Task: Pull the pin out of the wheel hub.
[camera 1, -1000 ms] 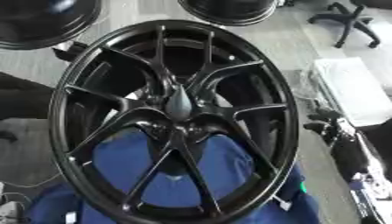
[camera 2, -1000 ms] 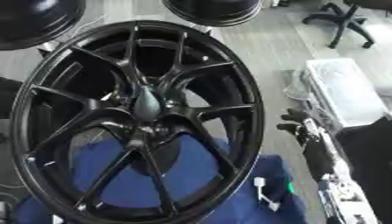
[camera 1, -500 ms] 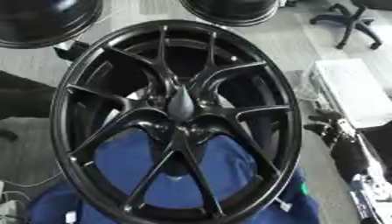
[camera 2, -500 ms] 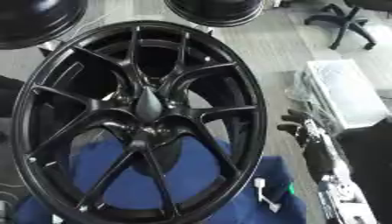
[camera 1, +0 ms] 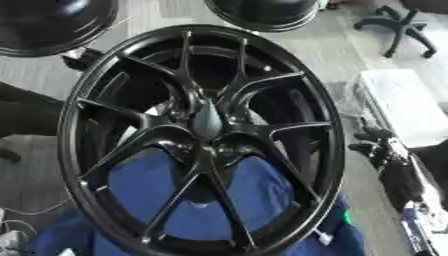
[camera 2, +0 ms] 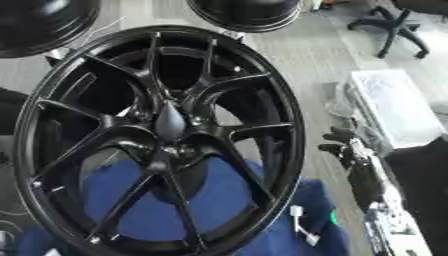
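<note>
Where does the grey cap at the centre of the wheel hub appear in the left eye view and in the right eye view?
Left eye view: the grey cap sits just left of the picture's centre, where the spokes meet.
Right eye view: the same cap lies further left, at about the same height.
Shared landmark: the blue cloth seen through the lower spokes of the wheel hub.

light: even, bright daylight | glare: soft sheen on wheel hub [camera 1: 206, 122] | focus: slightly blurred throughout

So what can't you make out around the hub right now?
- Pin: not distinguishable in either view; the wheel hub is black on black.
- Right hand: dark against the floor at the right; finger pose unclear.
- Left hand: in neither view.
- Blue cloth: partly hidden by the spokes.
</note>
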You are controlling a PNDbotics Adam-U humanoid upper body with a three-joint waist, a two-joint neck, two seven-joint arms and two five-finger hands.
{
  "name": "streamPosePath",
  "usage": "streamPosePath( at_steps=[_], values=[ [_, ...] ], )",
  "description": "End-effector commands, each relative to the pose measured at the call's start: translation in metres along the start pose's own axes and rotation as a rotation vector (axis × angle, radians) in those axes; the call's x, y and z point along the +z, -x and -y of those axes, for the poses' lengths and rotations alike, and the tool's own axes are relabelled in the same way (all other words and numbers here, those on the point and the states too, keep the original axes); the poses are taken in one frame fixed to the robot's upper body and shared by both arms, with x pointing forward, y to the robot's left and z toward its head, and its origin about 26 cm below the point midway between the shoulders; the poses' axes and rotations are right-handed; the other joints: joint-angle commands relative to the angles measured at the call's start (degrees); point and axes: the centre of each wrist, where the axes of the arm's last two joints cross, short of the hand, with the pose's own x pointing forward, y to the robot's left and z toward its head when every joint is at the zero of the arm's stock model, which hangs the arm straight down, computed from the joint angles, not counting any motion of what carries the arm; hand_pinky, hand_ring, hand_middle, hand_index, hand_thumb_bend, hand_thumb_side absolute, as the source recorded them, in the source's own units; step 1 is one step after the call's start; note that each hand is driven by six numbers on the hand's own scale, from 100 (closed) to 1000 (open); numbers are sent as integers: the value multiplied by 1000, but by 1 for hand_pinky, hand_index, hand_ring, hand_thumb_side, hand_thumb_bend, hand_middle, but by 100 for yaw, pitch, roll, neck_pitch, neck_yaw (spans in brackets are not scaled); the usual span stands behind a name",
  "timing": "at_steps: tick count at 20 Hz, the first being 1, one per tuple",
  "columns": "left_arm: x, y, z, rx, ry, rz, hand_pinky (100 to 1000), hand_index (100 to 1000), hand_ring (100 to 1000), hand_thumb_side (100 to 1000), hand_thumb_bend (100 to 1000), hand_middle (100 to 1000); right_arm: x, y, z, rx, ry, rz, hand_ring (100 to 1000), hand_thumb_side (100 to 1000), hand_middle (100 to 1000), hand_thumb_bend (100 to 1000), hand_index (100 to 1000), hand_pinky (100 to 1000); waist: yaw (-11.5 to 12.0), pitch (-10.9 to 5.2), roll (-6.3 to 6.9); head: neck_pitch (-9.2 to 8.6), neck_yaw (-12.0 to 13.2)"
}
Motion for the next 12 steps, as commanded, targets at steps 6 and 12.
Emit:
streamPosePath(
  at_steps=[6, 12],
  values=[
    [5, -23, 30, 650, -226, 238, 883, 824, 678, 815, 237, 736, -3, -10, 2, 1, -8, 37, 695, 782, 714, 100, 804, 918, -91, -107, -35, -22, 73],
    [6, -8, 71, 831, -189, 160, 879, 823, 680, 831, 252, 750, -8, -13, -1, -26, -21, 47, 694, 775, 714, 100, 804, 918, -135, -109, -65, 17, 167]
  ],
)
